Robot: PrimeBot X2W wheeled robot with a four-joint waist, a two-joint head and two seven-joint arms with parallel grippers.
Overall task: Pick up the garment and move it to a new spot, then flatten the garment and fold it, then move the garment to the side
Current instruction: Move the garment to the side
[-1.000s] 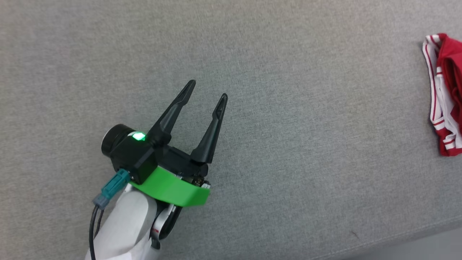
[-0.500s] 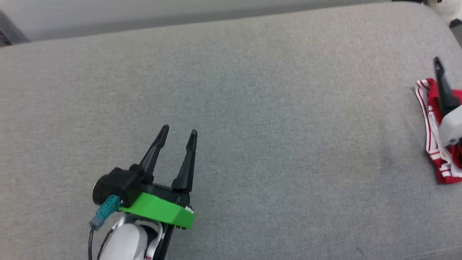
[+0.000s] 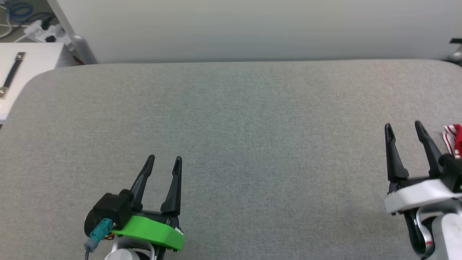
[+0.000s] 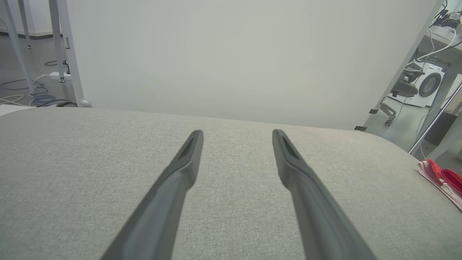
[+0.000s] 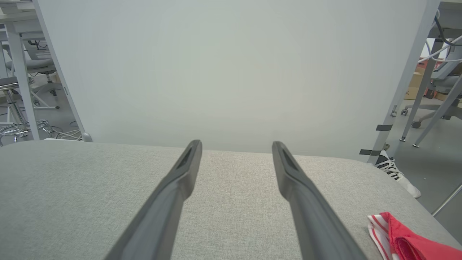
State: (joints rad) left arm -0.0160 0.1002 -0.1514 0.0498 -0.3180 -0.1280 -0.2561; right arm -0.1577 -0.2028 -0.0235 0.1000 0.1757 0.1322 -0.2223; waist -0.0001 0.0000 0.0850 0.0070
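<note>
Red garment (image 3: 455,139) w/ red-white striped trim lies bunched up, not spread flat, at far right edge of grey woven-fabric-covered tabletop (image 3: 252,137) w/ rounded corners. In right wrist view the garment (image 5: 404,240) sits low right: striped band on its near-left side, red folds piled behind. In left wrist view the garment (image 4: 442,178) is a small red-white lump by the tabletop's right rim. Left jaws at lower left of head view, above bright green plastic wrist collar (image 3: 148,231), long dark fingers (image 3: 175,184) pointing up-frame toward plain white backdrop panel (image 3: 252,29); released, bare fabric showing between the fingers (image 4: 180,173). Right jaws at lower right, above white plastic wrist collar (image 3: 418,195), fingers (image 3: 393,159) also pointing up-frame, just left of garment and apart from it; released too, wide gap between fingers (image 5: 296,180). Both sets are held well above tabletop, well apart from each other. Garment cut off by frame edge in all 3 views; right arm's black mount covers part of it in head view. Print, sleeves, collar can't be made out. Forearms cut off at bottom edge.
</note>
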